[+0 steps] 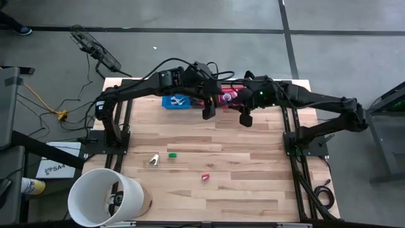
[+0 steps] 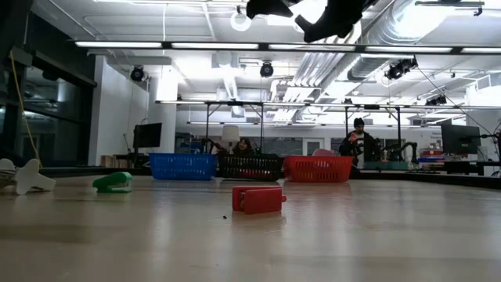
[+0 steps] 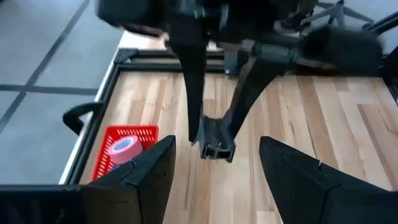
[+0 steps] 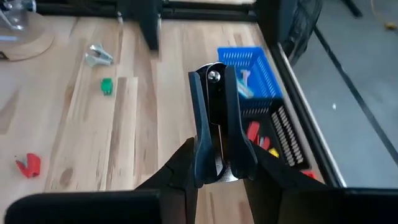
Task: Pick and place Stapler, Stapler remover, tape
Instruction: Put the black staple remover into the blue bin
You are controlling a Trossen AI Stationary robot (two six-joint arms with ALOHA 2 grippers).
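Right gripper (image 4: 217,165) clamps a black staple remover above the baskets at twelve o'clock; left gripper (image 3: 214,165) hangs wide, empty. Staple remover looks rigid, weighty, slick — grip mid-body

Black basket (image 1: 204,101) mostly hidden under arms.

Both arms reach in over the far side of the table, their wrists nearly meeting above its middle. The left gripper (image 3: 214,165) hangs with its fingers (image 3: 149,171) spread wide and nothing between them. The right gripper (image 4: 217,162) is clamped on a black staple remover that juts out past its fingers, apparently lifted well off the tabletop.
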